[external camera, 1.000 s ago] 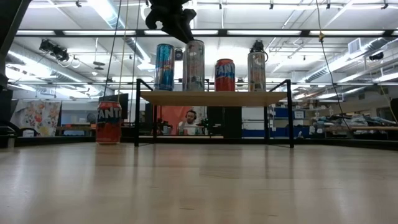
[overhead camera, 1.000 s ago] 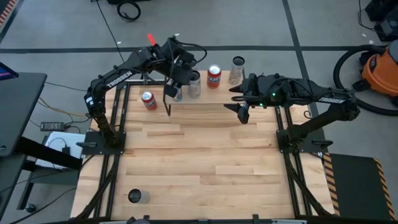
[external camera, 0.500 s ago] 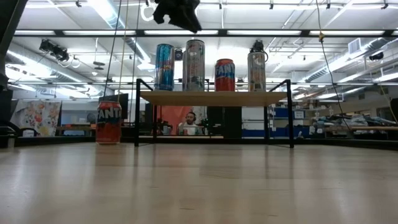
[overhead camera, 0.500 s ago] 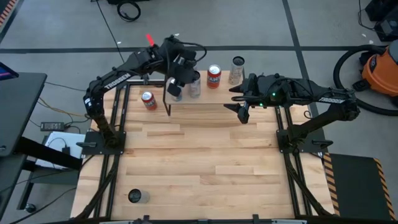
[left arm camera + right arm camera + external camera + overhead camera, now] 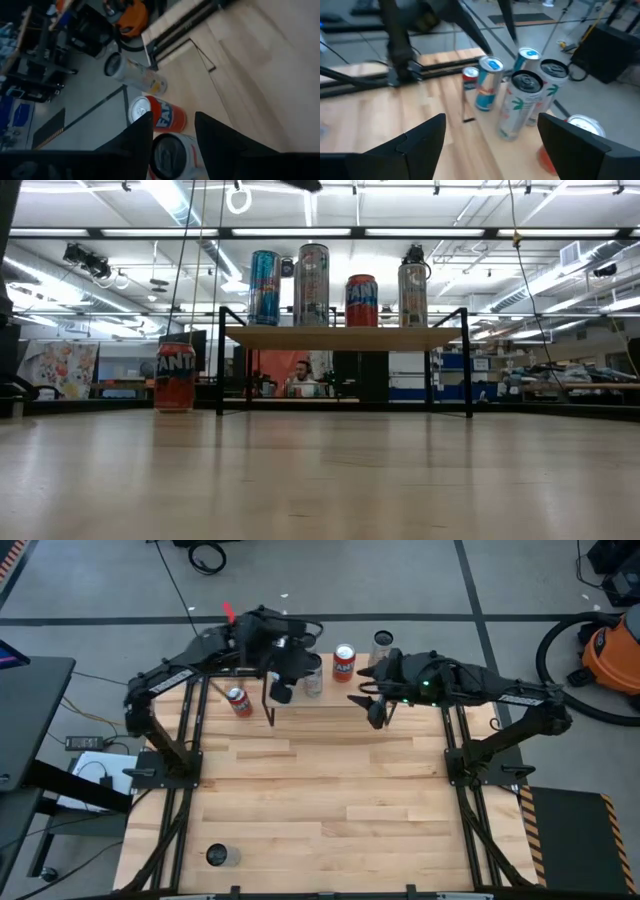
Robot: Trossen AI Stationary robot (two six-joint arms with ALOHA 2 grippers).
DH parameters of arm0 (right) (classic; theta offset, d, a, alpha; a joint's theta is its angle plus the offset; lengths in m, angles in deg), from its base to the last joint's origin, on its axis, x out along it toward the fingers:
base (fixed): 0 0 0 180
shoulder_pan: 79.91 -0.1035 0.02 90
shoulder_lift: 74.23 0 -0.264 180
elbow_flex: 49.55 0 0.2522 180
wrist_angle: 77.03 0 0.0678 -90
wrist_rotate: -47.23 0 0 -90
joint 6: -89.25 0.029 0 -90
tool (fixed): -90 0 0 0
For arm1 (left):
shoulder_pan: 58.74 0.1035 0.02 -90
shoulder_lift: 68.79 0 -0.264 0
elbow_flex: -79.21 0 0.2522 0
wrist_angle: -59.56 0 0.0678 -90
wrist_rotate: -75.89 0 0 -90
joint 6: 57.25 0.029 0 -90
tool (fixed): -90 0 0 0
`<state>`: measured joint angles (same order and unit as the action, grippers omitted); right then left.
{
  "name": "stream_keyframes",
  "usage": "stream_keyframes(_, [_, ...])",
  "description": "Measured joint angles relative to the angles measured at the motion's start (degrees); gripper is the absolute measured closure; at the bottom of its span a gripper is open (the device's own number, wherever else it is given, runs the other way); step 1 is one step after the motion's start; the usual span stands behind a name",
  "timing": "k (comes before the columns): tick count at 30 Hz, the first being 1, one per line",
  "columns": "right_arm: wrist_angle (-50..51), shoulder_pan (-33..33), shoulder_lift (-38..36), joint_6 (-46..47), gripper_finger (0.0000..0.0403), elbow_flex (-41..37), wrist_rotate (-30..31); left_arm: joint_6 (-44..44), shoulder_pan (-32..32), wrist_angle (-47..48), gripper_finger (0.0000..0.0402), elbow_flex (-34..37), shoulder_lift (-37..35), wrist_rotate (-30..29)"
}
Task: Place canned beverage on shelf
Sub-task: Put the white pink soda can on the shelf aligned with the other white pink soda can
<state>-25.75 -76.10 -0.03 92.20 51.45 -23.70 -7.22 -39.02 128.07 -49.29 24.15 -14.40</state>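
Your left pincer hangs above the left end of the shelf, fingers parted with nothing between them — directly under it sits a white palm-print can. Six cans stand along the shelf at the far edge of the counter: two blue ones leftmost, two palm-print cans next, then a red Fanta can, then a pale patterned can on the right. Your right pincer is spread wide and empty, hovering just near-side of the shelf's right half. Around you — another Fanta can stands on the counter left of the shelf, and a lone can sits at the near left corner, well apart. A person is visible in the room beyond, under the shelf.
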Motion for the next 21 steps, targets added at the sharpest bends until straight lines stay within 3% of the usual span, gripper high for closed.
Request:
stream_keyframes(6, [-5.23, 3.64, 4.79, -2.1, 0.0148, 0.0, 0.81, -5.81, -0.72, 1.64, 0.0246, 0.0, -6.5, -1.49])
stream_keyframes(18, [-13.42, 9.36, 16.42, -2.52, 0.0376, 0.0, 1.18, -14.97, -0.26, 9.92, 0.0246, -0.09, -12.36, -2.86])
stream_keyframes(21, [-13.77, 9.86, 17.94, -0.9, 0.0393, -0.02, 5.05, -16.04, -0.26, 11.58, 0.0246, -0.04, -12.71, -2.83])
